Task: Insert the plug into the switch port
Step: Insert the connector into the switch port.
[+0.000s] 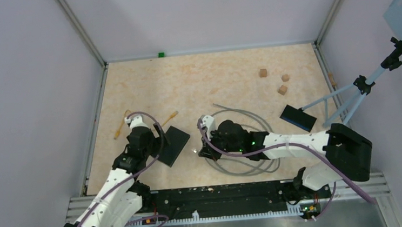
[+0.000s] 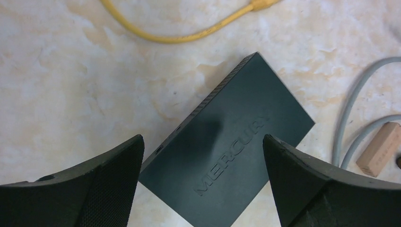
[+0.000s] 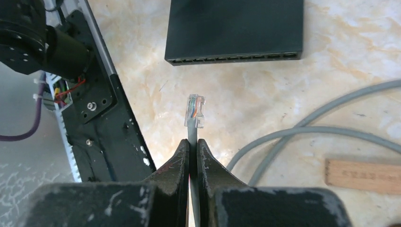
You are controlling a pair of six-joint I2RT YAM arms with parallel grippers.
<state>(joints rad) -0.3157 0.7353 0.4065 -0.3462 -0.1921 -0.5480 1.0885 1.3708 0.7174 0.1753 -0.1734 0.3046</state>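
My left gripper [image 2: 202, 142]: released and spread wide, holding nothing. One finger stands on each side of the switch's near end.
Switch [image 2: 231, 142]: a flat black box lettered MERCURY. It lies on the table [image 2: 71, 71] directly below my left gripper, turned diagonally, with its far corner reaching ahead of my fingers. I cannot tell whether my fingers touch it.
My right gripper [image 3: 193, 144]: clenched on the grey cable [image 3: 192, 133], pinching it just behind the plug.
Plug [image 3: 195, 110]: a clear connector with coloured wires showing inside. It juts straight ahead of my right fingertips and points toward the switch, but stays apart from it.
Port row [image 3: 236, 57]: runs along the switch edge that faces my right gripper, ahead of the plug. A strip of bare table lies between them, and the plug lines up nearer the row's left end.
Cable loops: grey strands curve over the table to the right of my right gripper.
Yellow cable [image 2: 189, 37]: lies ahead of my left gripper, beyond the switch's far corner.
Wooden block [image 2: 380, 149]: right of my left gripper, just beside the grey strands.
Black base rail [image 3: 99, 123]: to the left of my right gripper.
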